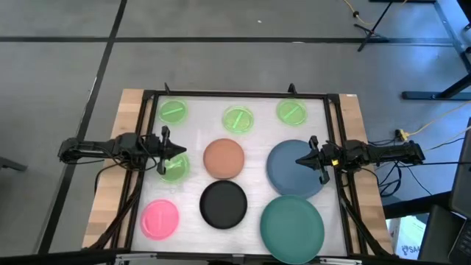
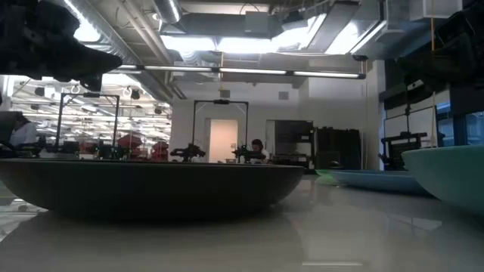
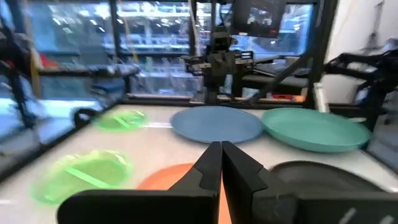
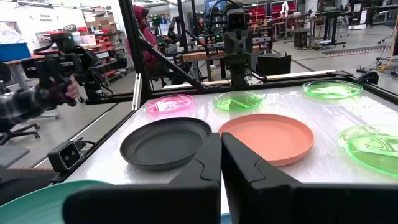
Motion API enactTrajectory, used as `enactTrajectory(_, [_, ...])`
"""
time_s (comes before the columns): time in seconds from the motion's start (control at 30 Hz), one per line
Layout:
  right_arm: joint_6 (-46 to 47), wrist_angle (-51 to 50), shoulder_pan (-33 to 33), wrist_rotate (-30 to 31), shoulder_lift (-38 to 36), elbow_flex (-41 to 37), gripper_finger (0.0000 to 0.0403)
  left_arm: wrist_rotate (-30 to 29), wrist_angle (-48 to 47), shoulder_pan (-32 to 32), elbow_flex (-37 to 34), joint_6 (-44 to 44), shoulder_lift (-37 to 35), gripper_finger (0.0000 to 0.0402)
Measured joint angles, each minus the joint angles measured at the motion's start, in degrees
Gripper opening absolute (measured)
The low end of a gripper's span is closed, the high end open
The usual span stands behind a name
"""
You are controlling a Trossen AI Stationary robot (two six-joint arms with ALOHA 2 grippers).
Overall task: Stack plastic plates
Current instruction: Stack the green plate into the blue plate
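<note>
Nine plates lie singly, flat on the white table. Four small lime-green ones: three along the far edge [image 1: 173, 112], [image 1: 238, 119], [image 1: 291, 112], and one at the left [image 1: 174, 168]. The tan-orange plate [image 1: 223, 158] is in the middle, with the black plate [image 1: 224, 204] nearer. The pink plate [image 1: 160, 219] sits near left, the slate-blue plate [image 1: 294, 173] right, the teal-green plate [image 1: 292, 227] near right. My left gripper [image 1: 182, 152] is shut, hovering over the left lime plate. My right gripper [image 1: 299, 160] is shut, hovering over the blue plate.
A black metal frame [image 1: 235, 95] borders the white surface, with wooden table edges [image 1: 110, 177] outside it. Cables run at the right [image 1: 412, 132]. In the right wrist view a person [image 4: 37, 99] has a hand at a black robot arm beyond the table's left side.
</note>
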Motion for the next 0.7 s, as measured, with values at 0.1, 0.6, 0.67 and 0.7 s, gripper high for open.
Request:
enactTrajectory(0.1, [0.0,0.0,0.0,0.0,0.0,0.0,0.0003,-0.5,2.7,0.0,0.0,0.8,0.0,0.0005])
enactTrajectory(0.6, [0.5,4.3,0.0,2.8,0.0,0.0,0.0003,-6.3,8.7,0.0,0.0,0.4,0.1,0.0005])
enactTrajectory(0.67, [1.7,6.4,0.0,2.8,0.0,0.0,0.0003,-6.0,10.4,0.0,0.0,1.2,0.1,0.0005])
enactTrajectory(0.7, [1.8,7.2,0.0,2.8,0.0,0.0,0.0003,-5.8,11.3,0.0,0.0,1.6,0.1,0.0005])
